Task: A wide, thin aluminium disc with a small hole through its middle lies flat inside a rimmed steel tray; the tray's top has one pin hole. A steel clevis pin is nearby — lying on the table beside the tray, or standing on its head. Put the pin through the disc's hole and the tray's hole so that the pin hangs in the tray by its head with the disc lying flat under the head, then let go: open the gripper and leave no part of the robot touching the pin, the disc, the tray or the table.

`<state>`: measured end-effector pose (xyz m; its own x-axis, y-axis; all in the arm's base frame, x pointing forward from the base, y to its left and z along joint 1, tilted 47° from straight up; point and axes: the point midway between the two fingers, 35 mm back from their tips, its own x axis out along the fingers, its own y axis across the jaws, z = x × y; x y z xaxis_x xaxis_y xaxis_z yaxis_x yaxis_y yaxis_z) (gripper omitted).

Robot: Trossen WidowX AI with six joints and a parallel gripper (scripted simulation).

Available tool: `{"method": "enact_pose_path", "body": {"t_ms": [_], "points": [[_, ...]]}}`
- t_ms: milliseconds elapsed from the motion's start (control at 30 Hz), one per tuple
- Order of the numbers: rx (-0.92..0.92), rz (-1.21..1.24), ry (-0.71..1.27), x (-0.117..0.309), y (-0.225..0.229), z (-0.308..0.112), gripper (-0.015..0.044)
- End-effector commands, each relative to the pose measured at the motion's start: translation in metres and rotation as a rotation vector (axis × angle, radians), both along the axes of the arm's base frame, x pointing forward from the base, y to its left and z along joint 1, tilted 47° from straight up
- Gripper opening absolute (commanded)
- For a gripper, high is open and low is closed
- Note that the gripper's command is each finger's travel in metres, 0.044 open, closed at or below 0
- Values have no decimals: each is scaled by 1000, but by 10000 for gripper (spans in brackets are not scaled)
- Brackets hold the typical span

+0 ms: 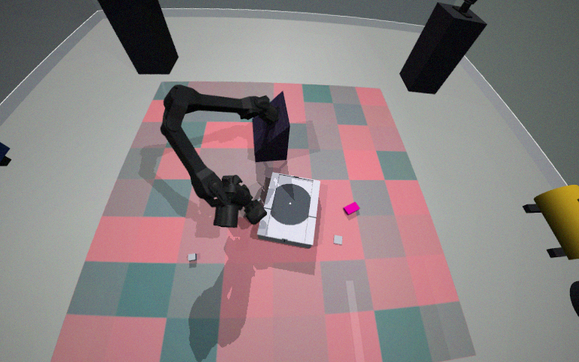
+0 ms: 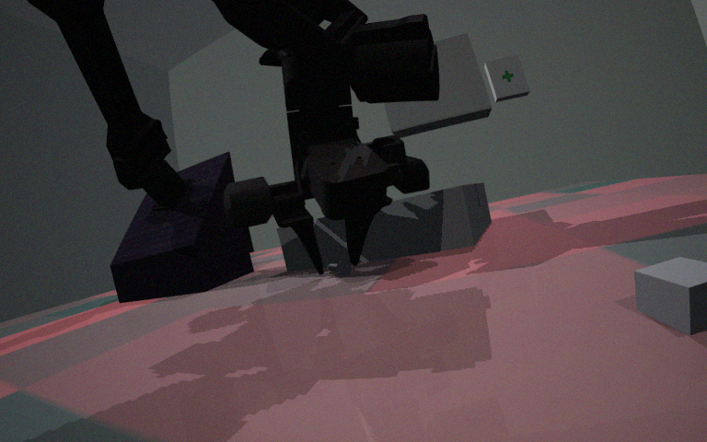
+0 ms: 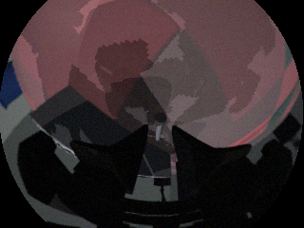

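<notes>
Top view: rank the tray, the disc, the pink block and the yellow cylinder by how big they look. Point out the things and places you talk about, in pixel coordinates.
1 and 2, too close to rank: tray (image 1: pixel 286 234), yellow cylinder (image 1: pixel 561 217), cut off by the frame
3. disc (image 1: pixel 283 215)
4. pink block (image 1: pixel 351 208)

Checkered tabletop, magenta block (rather bright), white tray
</notes>
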<state>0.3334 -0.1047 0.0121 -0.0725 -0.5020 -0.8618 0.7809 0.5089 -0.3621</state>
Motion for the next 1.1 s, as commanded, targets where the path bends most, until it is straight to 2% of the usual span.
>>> {"method": "enact_pose_path", "body": {"t_ms": [0, 367, 533, 667, 1067], "points": [[7, 2, 0, 2, -3, -3, 160], [7, 2, 0, 2, -3, -4, 160], [7, 2, 0, 2, -3, -4, 29], [7, 2, 0, 2, -3, -4, 2], [8, 0, -2, 0, 5, 3, 0]]}}
